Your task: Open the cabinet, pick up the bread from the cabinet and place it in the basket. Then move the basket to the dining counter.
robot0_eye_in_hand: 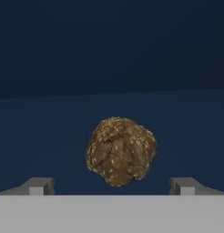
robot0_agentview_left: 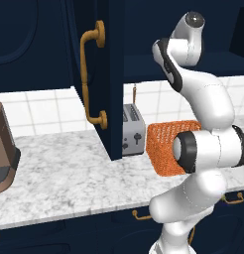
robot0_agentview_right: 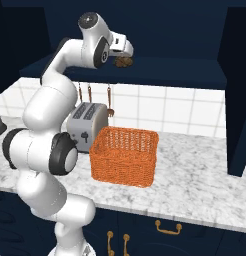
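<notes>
Gripper (robot0_eye_in_hand: 112, 186) jaws spread wide, nothing between them — looks like a pre-grasp line-up, not a hold. The two fingertips (robot0_eye_in_hand: 38, 185) sit either side of the bread (robot0_eye_in_hand: 121, 151), which is centred straight ahead of the hand and just beyond the tips, resting on the dark cabinet shelf (robot0_eye_in_hand: 186, 123). Centring like that suggests the next move is a short push forward, then close.

In the right base view the hand reaches into the cabinet (robot0_agentview_right: 170, 30) above the shelf, angled down, so the fingers can straddle the roll from above. Risk — a round roll could get nudged back if the tips touch it first.

Below the gripper and nearer the robot, the basket (robot0_agentview_right: 125, 155) stands open-topped on the marble worktop (robot0_agentview_right: 195, 165), handy for the drop. A toaster (robot0_agentview_right: 86, 125) stands just beside it. The cabinet door (robot0_agentview_left: 106, 74) is swung open, clear of the arm.
</notes>
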Tool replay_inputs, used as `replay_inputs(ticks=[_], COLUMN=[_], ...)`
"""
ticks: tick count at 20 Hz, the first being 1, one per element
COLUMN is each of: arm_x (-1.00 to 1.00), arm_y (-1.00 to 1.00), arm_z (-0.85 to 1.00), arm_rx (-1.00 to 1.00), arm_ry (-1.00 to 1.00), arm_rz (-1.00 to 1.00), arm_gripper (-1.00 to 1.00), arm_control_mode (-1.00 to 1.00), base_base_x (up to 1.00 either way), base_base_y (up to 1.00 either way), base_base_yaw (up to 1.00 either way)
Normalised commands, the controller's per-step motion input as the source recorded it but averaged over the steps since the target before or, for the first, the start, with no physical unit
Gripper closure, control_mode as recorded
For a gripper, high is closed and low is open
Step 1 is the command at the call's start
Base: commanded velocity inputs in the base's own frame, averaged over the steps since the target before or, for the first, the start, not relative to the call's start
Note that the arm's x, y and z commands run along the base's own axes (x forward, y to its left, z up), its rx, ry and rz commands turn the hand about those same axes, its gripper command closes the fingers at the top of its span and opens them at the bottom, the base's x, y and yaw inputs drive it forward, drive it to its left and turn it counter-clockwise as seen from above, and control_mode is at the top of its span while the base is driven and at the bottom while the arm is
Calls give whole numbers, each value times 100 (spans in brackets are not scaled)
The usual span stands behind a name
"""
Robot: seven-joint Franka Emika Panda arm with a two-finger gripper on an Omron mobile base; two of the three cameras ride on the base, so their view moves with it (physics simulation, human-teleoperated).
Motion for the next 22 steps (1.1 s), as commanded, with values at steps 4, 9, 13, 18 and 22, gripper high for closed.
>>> replay_inputs(ticks=[4, 9, 13, 18, 22], arm_x=[60, 41, 35, 36, 29], arm_y=[0, -12, -13, -10, -1], arm_z=[-7, -23, -26, -32, -38], arm_rx=[0, 0, -1, -4, -6], arm_ry=[2, 6, 7, 5, 2], arm_rz=[0, 0, -1, -2, -2], arm_gripper=[-100, -100, -100, -100, -100], arm_control_mode=[-100, -100, -100, -100, -100], base_base_x=[0, 0, 0, 0, 0], base_base_y=[0, 0, 0, 0, 0], base_base_yaw=[0, 0, 0, 0, 0])
